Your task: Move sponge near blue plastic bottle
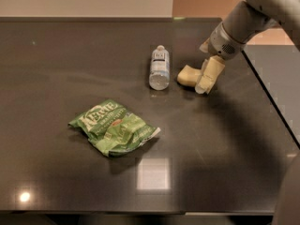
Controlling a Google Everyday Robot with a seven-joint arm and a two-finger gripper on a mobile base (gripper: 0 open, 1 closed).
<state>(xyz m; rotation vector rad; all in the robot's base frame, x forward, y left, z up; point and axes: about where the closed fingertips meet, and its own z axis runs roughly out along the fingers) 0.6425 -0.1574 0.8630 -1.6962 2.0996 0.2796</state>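
Note:
The pale yellow sponge lies on the dark table just right of the blue plastic bottle, a short gap apart. The bottle lies on its side, white cap pointing away from me, label up. My gripper reaches in from the upper right at the sponge's right end. Its fingers are spread: one pale finger rests against the sponge's right side, and the other shows farther back. The sponge's right end is hidden behind the near finger.
A crumpled green snack bag lies left of centre, towards the front. The table's right edge runs diagonally close to the arm. A bright ceiling-light reflection shows near the front edge.

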